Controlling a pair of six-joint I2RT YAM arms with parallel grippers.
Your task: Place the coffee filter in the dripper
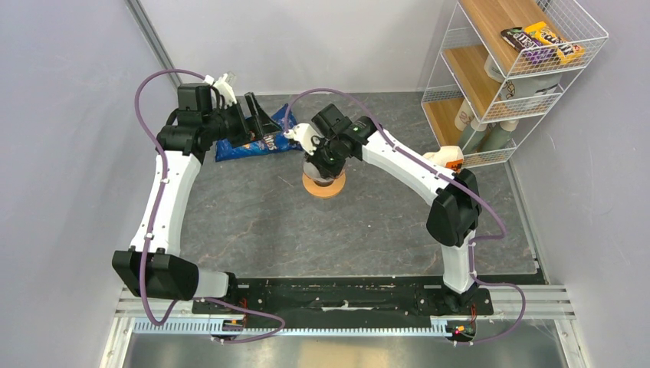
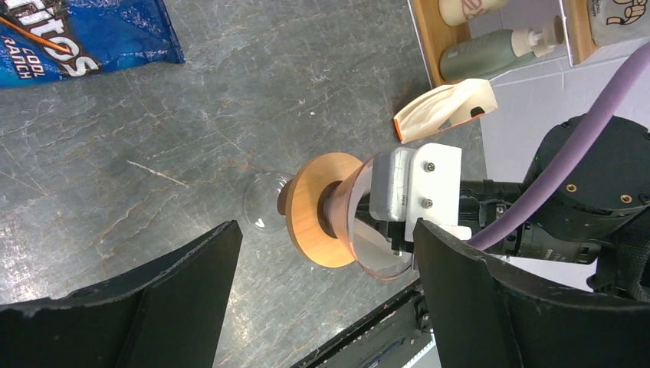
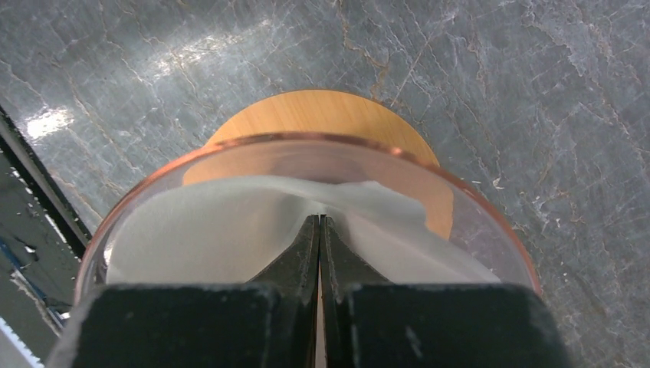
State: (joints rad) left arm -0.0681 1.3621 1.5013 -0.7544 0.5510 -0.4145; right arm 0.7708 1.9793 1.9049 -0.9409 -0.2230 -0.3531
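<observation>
The right end effector (image 3: 319, 224) stands directly over the dripper (image 3: 322, 115), its fingers pressed together with a fold of the coffee filter (image 3: 207, 238) pinched between them. The white paper lies below and ahead of the fingertips, already inside the dripper's clear, copper-rimmed cone, with its wavy edge spreading to both sides of the grip and sitting lower than the rim. The dripper's axis runs upright and the fingers point down at a slant to it. By my reading, the coming move must allow for that slant: part the fingers so the paper drops against the cone wall, then lift straight up without dragging it out. How deep the filter's tip reaches is hidden by the fingers. The right arm is plainly the nearer one. The left end effector (image 1: 259, 116) hangs spread wide and empty toward the rear left, well apart from the dripper and above a blue chip bag (image 1: 249, 146). From the left wrist view, a small clear glass (image 2: 264, 203) shows against the far side of the wooden disc, though I cannot tell whether it touches the disc or sits beneath it. The bench (image 1: 253, 222) is a dark grey marbled slab, flat and smooth, so I judge the light dripper could shift if nudged sideways. Plain pale walls close in on the left and behind. A white wire rack (image 1: 506, 77) with wooden shelves stands at the right rear, with an orange-and-white pack (image 1: 448, 157) at its foot.
</observation>
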